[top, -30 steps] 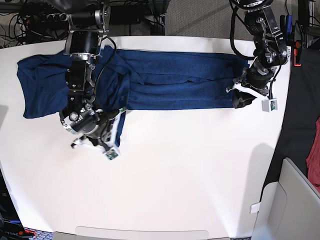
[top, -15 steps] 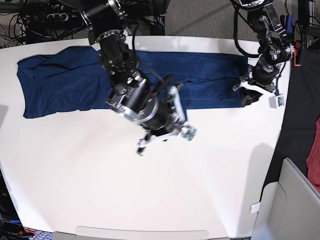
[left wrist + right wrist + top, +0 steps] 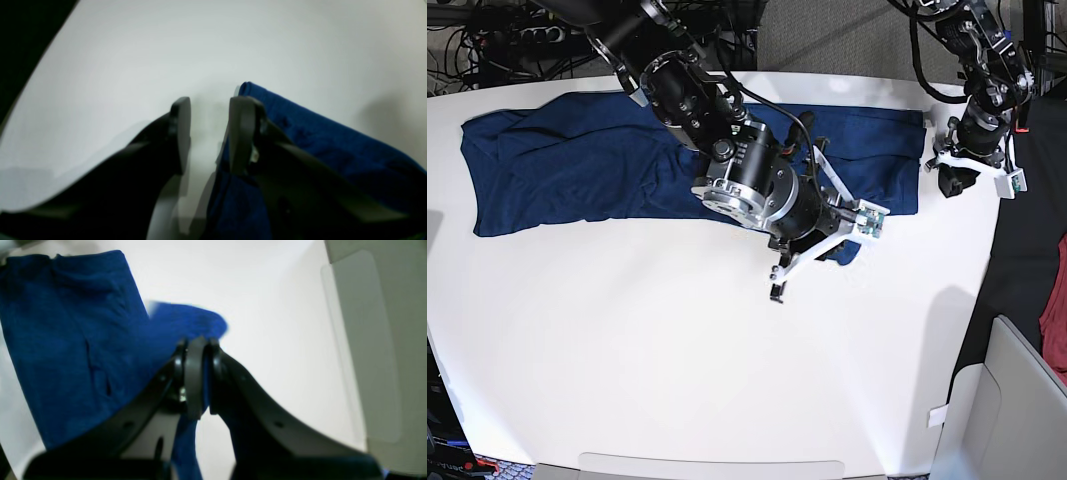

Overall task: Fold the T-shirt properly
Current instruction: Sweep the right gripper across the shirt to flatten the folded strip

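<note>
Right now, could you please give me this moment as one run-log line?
phase: folding | right gripper: shut on T-shirt edge, lifted mid-table | left gripper: open beside shirt's end | table: white

Dark blue T-shirt (image 3: 567, 170) spread flat along table's far edge.

We are looking at the T-shirt (image 3: 567, 170), a thin, soft, matt blue knit cloth, lying on a smooth white table (image 3: 627, 360) that is giving off a dull sheen; the right gripper (image 3: 196, 373) is showing smooth, slightly glossy black plastic fingers (image 3: 193, 380)
</note>
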`<action>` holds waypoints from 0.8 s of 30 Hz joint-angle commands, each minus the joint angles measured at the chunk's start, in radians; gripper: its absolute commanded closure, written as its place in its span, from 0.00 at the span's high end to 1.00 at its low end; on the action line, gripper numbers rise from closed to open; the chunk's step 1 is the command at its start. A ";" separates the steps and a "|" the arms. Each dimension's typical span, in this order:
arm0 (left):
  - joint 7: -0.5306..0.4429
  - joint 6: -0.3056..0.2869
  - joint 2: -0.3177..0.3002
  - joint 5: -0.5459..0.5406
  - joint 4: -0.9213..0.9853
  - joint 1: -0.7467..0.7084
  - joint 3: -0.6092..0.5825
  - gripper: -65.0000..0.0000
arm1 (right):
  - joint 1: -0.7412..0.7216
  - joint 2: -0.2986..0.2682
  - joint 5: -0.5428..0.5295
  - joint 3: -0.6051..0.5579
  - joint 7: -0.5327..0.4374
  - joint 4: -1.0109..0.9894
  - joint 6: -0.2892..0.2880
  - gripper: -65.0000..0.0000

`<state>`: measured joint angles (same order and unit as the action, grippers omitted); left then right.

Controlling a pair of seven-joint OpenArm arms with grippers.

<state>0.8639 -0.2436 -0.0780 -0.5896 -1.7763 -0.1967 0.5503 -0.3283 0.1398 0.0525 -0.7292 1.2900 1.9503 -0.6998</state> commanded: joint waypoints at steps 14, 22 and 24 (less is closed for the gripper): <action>-0.016 -0.006 0.027 -0.016 -0.041 -0.011 0.027 0.30 | -0.067 0.017 -0.084 -0.056 -0.046 -0.082 0.002 0.01; -0.015 -0.006 0.031 -0.016 -0.083 -0.031 0.027 0.30 | -0.087 0.017 -0.089 -0.077 -0.077 -0.160 0.002 0.32; -0.015 -0.006 0.031 -0.016 -0.084 -0.033 0.027 0.30 | -0.087 0.017 -0.089 -0.080 -0.076 -0.160 0.002 0.38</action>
<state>0.8669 -0.2428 -0.0368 -0.5930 -1.8393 -0.2344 0.5762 -0.3916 0.1417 -0.0357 -0.8104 1.2304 1.7752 -0.7002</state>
